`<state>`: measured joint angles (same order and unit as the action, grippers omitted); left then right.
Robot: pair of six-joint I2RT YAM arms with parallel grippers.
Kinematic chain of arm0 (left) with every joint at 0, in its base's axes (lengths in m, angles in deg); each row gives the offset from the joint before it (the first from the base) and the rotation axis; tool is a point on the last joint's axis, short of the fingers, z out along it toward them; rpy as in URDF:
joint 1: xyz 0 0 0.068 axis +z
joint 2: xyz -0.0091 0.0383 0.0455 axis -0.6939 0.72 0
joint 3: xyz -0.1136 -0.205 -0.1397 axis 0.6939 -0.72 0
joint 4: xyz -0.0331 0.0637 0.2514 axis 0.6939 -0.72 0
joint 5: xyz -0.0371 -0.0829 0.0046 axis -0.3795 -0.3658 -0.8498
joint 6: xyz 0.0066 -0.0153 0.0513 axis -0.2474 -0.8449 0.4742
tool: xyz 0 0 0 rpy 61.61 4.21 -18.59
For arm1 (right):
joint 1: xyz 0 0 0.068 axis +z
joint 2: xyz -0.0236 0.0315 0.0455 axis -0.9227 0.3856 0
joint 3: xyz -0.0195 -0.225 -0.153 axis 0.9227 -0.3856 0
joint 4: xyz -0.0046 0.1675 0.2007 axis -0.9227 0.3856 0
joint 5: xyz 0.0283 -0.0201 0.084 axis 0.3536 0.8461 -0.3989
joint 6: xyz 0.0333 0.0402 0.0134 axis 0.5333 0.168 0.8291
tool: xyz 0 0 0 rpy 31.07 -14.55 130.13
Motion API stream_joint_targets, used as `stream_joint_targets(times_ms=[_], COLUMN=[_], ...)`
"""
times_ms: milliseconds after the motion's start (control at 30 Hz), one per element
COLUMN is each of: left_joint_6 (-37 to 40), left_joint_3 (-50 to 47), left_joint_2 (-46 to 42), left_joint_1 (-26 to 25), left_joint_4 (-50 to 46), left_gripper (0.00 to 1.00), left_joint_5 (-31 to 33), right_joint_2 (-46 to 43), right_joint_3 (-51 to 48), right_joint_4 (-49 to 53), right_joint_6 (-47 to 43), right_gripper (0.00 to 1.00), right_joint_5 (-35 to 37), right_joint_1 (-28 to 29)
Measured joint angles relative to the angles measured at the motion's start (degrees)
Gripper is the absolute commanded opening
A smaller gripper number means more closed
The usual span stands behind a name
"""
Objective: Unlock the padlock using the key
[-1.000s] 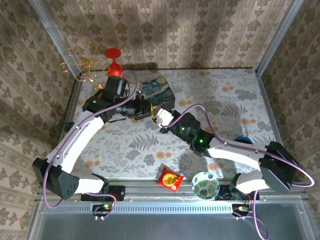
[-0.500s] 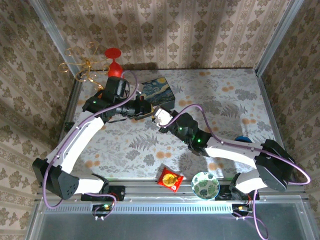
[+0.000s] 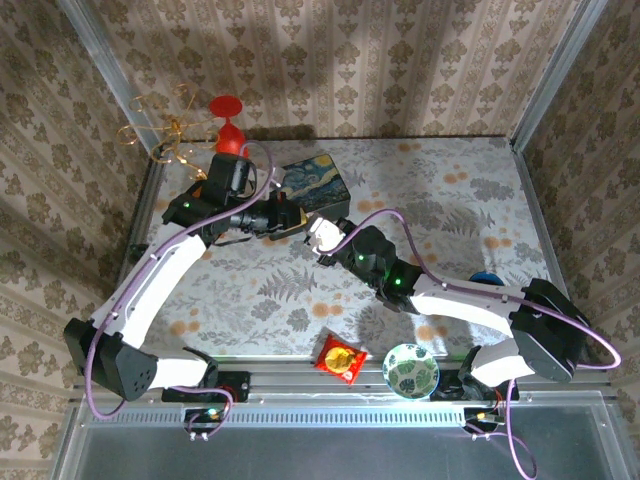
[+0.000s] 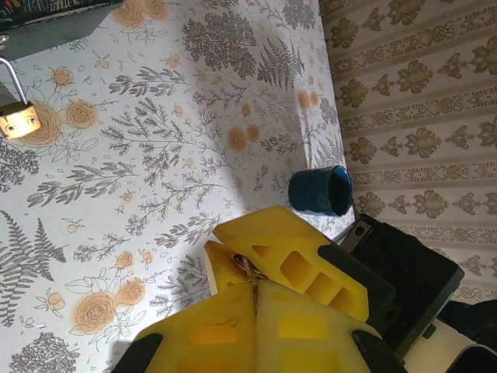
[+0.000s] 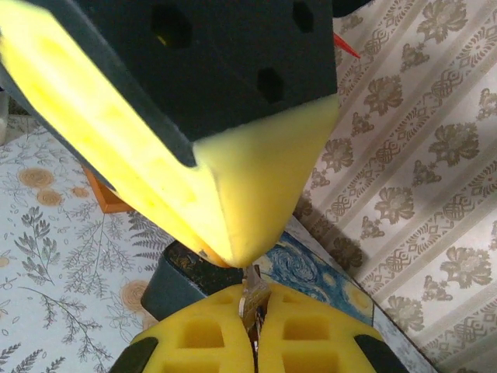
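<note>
Closing in over the past second, the right gripper (image 5: 254, 330) has edged toward the left gripper (image 4: 255, 307) and pinched its jaws fully together on the key (image 5: 251, 299), whose metal blade stands up between its yellow fingertips. Tip to tip with it, the left gripper is likewise clamped tight, a thin sliver of what seems the same key caught in its seam. The 2 look to be mid-handover. Well apart from both, the padlock (image 4: 19, 118) hangs by its shackle from the metal latch on the front of the dark blue painted box (image 3: 318, 182). Judged from this, only the key is secured: inserting it, turning it and freeing the shackle all remain.
</note>
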<state>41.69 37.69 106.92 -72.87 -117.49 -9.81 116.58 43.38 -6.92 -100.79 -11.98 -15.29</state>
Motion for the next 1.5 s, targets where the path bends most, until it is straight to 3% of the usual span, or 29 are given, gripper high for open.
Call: stream_joint_targets(times_ms=[33,133,233,433,533,633,767,867,1067,1300,1433,1500], left_joint_6=[-0.04,-0.72,-1.84,-3.98,-4.72,-4.28,-1.42,-0.09,-1.11,0.39,1.92,2.21], left_joint_3=[-0.13,-1.01,-2.19,-4.66,-8.0,-12.13,-16.81,-19.93,-20.81,-17.64,-15.98,-15.85], left_joint_2=[-0.07,-0.44,-1.11,-3.21,-6.21,-10.54,-16.63,-19.17,-11.8,-3.76,-4.11,-4.26], left_joint_1=[0.11,0.85,1.68,2.91,5.27,6.67,6.84,6.84,5.09,-1.25,-1.64,-1.64], left_joint_4=[0.09,0.83,1.86,6.34,10.82,15.39,21.62,27.65,43.08,46.4,46.27,46.38], left_gripper=[0.2,0.22,0.38,0.6,0.72,0.86,0.87,0.83,0.78,0.68,0.64,0.56], left_joint_5=[-0.15,-0.98,-1.57,-2.36,-1.4,1.22,4.59,4.74,-3.87,-14.21,-16.63,-17.57], right_joint_2=[0.0,-0.02,-0.04,-0.22,-2.05,-4.87,-8.41,-9.81,-10.32,-10.27,-10.19,-9.9], right_joint_3=[0.0,0.0,0.0,0.0,0.02,0.63,1.16,1.14,0.13,0.09,0.09,0.09], right_joint_4=[-0.04,0.37,0.83,3.54,7.63,12.63,16.5,17.18,15.58,12.31,10.6,9.88], right_joint_6=[0.02,0.07,0.39,3.48,9.94,20.68,34.62,41.75,51.58,57.13,58.69,59.3], right_gripper=[0.0,0.0,0.0,0.0,0.0,0.0,0.0,0.0,0.0,0.0,0.0,0.0], right_joint_5=[-0.17,-0.24,-0.24,-0.52,-3.26,-10.16,-21.79,-30.69,-46.12,-54.66,-56.74,-57.51], right_joint_1=[0.0,0.0,0.0,-0.2,-2.01,-7.85,-16.46,-18.88,-20.57,-21.11,-21.14,-21.14])
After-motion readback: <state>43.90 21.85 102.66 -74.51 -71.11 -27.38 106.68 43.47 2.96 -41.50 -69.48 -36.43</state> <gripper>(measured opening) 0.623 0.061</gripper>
